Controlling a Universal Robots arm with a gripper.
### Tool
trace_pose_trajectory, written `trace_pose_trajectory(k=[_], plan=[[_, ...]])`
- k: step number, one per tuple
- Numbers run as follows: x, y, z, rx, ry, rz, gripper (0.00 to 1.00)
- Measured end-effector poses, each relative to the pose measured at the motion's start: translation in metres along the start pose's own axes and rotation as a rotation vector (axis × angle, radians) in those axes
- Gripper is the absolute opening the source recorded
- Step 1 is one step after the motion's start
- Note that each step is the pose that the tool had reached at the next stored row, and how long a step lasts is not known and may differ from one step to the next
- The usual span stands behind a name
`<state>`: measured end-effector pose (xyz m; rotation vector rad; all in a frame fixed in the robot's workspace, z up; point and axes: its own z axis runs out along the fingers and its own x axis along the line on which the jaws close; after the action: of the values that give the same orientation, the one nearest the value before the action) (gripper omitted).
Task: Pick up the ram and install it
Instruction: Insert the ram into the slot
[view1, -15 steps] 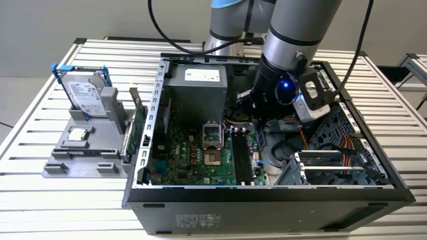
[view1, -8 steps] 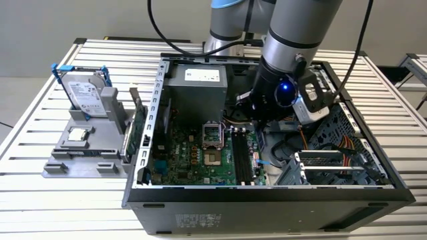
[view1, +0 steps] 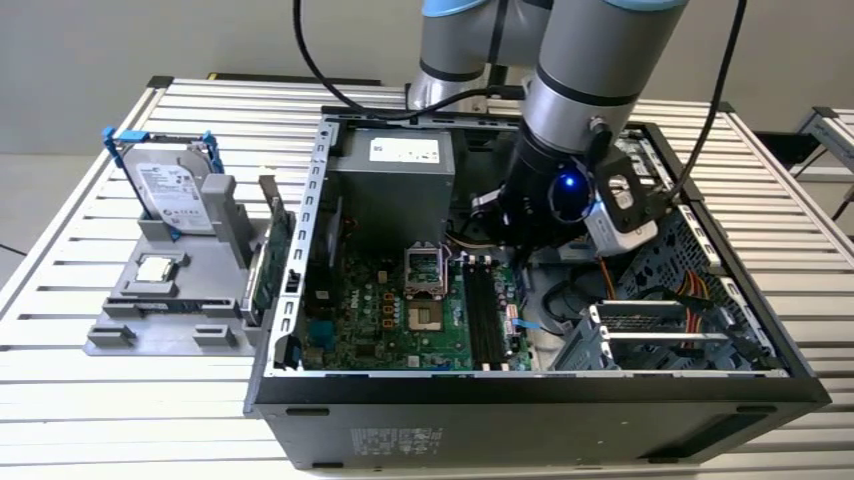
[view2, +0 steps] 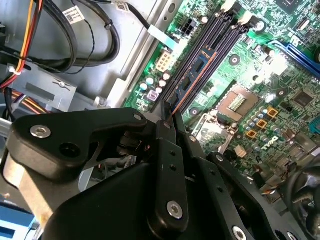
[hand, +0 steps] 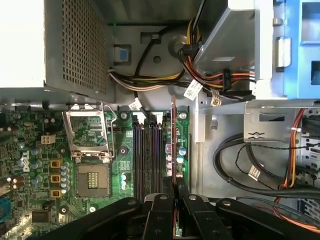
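I'm getting the exterior view looking down from high on the open case (view1: 310, 330). Both wrist views are sitting close above the motherboard (hand: 45, 165), sharing its memory slots (hand: 147, 160).

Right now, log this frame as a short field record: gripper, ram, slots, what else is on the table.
gripper: gripper inside the open computer case, shut on the ram
ram: ram held on edge between the fingers, over the memory slots on the motherboard; seating cannot be told
CPU socket: socket open, beside the slots
outside the case: hard drive in a blue frame upright in a grey holder, at the exterior view's left
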<state>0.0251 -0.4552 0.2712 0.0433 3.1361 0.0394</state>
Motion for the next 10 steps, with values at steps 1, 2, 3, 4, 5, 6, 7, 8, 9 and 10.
trace_pose_trajectory(k=[1, 2, 3, 4, 5, 6, 7, 8, 9, 10], plan=[[0.0004, -0.0006, 0.0003, -0.0001, 0.0000, 0.000, 0.00], [0.0008, -0.0011, 0.0005, -0.0001, 0.0000, 0.000, 0.00], [0.0012, -0.0016, 0.0009, -0.0001, 0.0000, 0.000, 0.00], [0.0015, -0.0019, 0.0014, -0.0003, -0.0001, 0.000, 0.00], [0.0016, -0.0022, 0.0018, -0.0002, 0.0000, -0.001, 0.00], [0.0018, -0.0025, 0.0024, 0.0000, 0.0000, -0.001, 0.00], [0.0020, -0.0028, 0.0030, -0.0001, 0.0000, -0.001, 0.00], [0.0021, -0.0031, 0.0038, 0.0001, 0.0000, -0.001, 0.00], [0.0021, -0.0035, 0.0045, 0.0001, 0.0001, -0.001, 0.00], [0.0021, -0.0038, 0.0056, -0.0001, 0.0000, -0.001, 0.00]])
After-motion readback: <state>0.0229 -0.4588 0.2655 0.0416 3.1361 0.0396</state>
